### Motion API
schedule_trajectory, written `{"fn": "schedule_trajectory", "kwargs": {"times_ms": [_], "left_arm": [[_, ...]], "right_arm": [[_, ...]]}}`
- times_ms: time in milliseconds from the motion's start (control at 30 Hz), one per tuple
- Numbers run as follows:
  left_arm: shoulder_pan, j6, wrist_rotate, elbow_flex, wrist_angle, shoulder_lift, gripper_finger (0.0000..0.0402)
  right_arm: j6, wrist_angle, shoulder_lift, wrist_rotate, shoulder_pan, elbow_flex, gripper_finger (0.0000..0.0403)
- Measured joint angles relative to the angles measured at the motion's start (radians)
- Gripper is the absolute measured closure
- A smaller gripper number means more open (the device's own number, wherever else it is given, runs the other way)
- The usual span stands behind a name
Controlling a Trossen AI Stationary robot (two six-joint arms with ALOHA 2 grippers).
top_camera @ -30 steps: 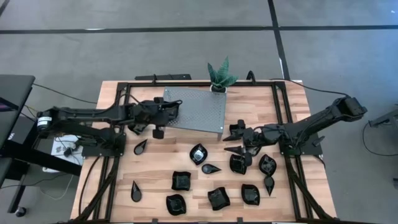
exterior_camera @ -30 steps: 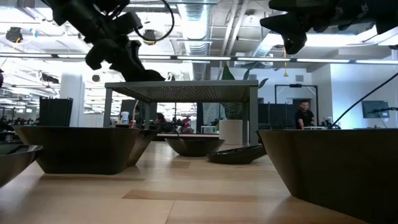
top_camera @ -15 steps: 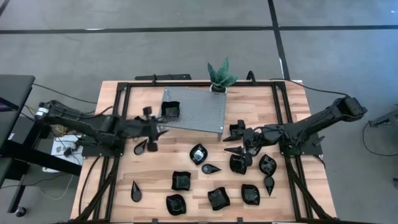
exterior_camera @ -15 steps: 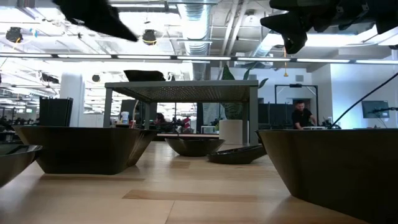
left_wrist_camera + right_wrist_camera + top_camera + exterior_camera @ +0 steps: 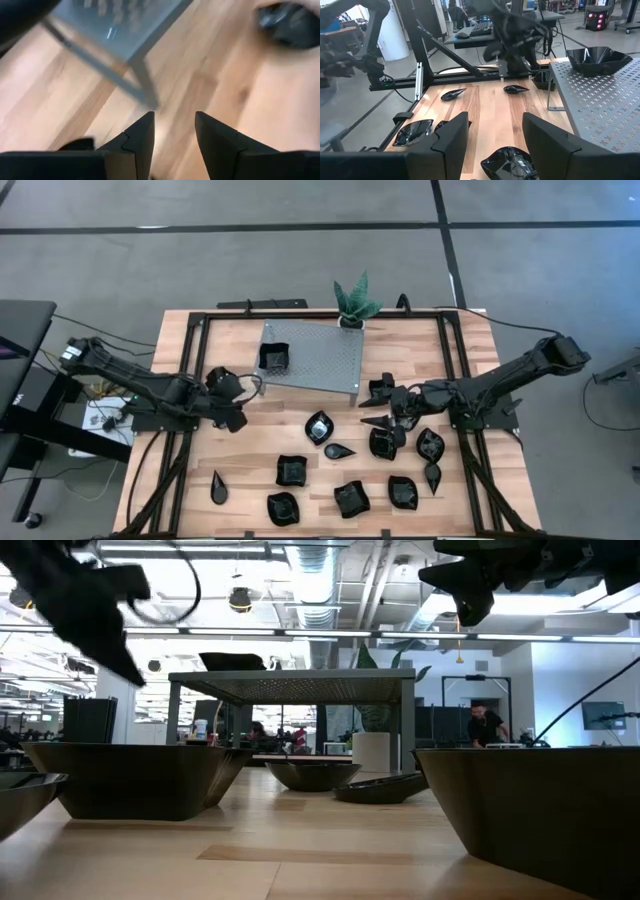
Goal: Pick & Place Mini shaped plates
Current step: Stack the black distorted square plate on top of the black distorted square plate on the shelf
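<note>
Several small glossy black plates lie on the wooden table, most in its near half [image 5: 351,498]. One square plate [image 5: 272,357] sits on the grey perforated platform [image 5: 320,355]; the right wrist view shows it too [image 5: 600,59]. My left gripper [image 5: 233,420] [image 5: 174,130] is open, off the platform's near left corner, fingers pointing down. It hangs over a teardrop plate [image 5: 515,89] without touching it. My right gripper [image 5: 392,408] [image 5: 492,145] is open and holds nothing, high over the table's right half. A roundish plate [image 5: 512,162] lies ahead of its fingers.
A green potted plant [image 5: 355,302] stands at the far edge behind the platform. A black rail frame [image 5: 200,330] borders the table. A thin leaf-shaped plate [image 5: 218,486] lies alone near the left rail. Bare wood [image 5: 290,415] lies between the platform and the near plates.
My left gripper has drawn back from over the platform toward the table's near left and come down beside the platform's corner, over the teardrop plate. The square plate has stayed on the platform. My right arm has kept still.
</note>
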Motion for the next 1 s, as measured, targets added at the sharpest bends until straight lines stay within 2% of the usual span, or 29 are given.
{"fn": "schedule_trajectory", "kwargs": {"times_ms": [267, 467, 567, 767, 1000], "left_arm": [[0.197, -0.049, 0.001, -0.136, -0.007, 0.000, 0.0259], [0.338, -0.153, 0.001, -0.155, -0.003, -0.001, 0.0259], [0.356, -0.153, 0.004, -0.155, 0.000, -0.001, 0.0259], [0.334, -0.184, 0.075, -0.155, 0.005, -0.001, 0.0259], [0.325, -0.207, 0.064, -0.181, 0.007, 0.035, 0.0259]], "right_arm": [[-0.036, 0.000, 0.000, 0.000, 0.000, 0.000, 0.0222], [-0.036, 0.000, 0.000, 0.000, 0.000, 0.000, 0.0220], [-0.036, 0.000, 0.000, 0.000, 0.000, 0.000, 0.0222], [-0.034, 0.000, 0.000, 0.000, -0.001, 0.000, 0.0226], [-0.034, 0.000, 0.000, 0.001, 0.000, 0.000, 0.0225]]}}
